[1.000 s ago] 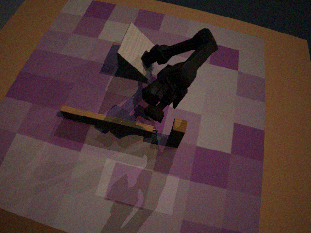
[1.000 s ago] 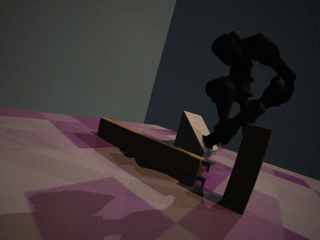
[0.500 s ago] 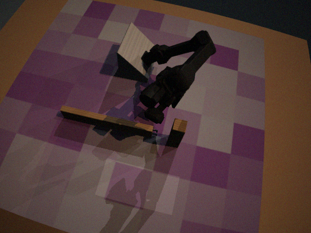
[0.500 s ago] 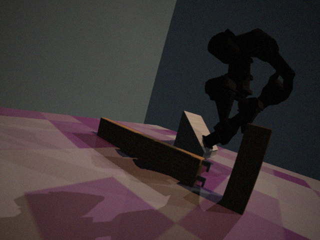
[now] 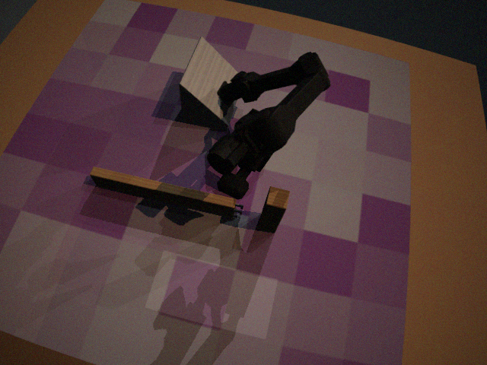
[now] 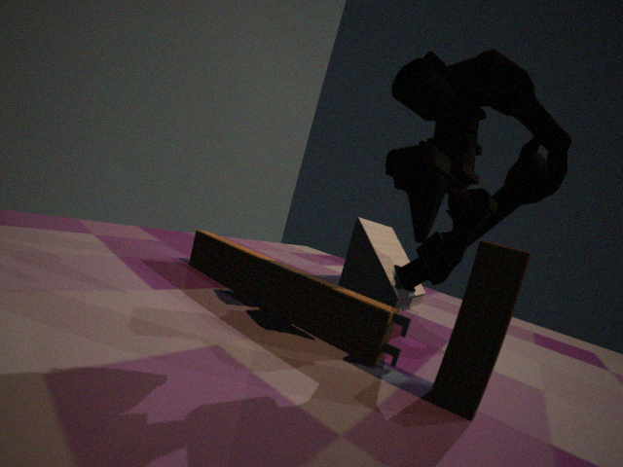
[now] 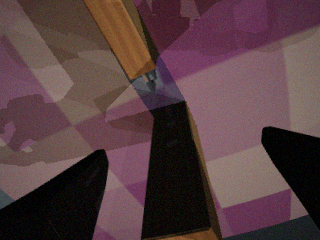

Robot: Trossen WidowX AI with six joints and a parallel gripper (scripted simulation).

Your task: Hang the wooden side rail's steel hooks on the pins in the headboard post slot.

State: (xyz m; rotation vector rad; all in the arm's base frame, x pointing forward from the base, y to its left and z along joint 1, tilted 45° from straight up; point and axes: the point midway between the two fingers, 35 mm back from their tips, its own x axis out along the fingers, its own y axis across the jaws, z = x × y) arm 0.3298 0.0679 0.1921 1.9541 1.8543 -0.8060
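Note:
The wooden side rail (image 5: pixel 129 179) (image 6: pixel 291 289) (image 7: pixel 120 37) lies on edge on the table. Two steel hooks (image 5: pixel 238 211) (image 6: pixel 401 324) (image 7: pixel 150 80) stick out of its near end, short of the headboard post (image 5: pixel 278 197) (image 6: pixel 480 332) (image 7: pixel 175 175), with a gap between. The post stands upright; its face toward the rail is dark, with faint marks in the wrist view, and the pins are unclear. My gripper (image 5: pixel 248 182) (image 6: pixel 439 231) (image 7: pixel 186 146) is open and empty. It hangs above the table near the rail's hook end, fingers pointing down, touching neither rail nor post.
A pale wedge-shaped block (image 5: pixel 208 74) (image 6: pixel 384 241) stands behind the rail, close beside the arm's base. The arm (image 5: pixel 307 98) (image 6: pixel 548 130) arches over from the base. Its shadows fall across the rail and the checkered mat (image 5: pixel 334 157).

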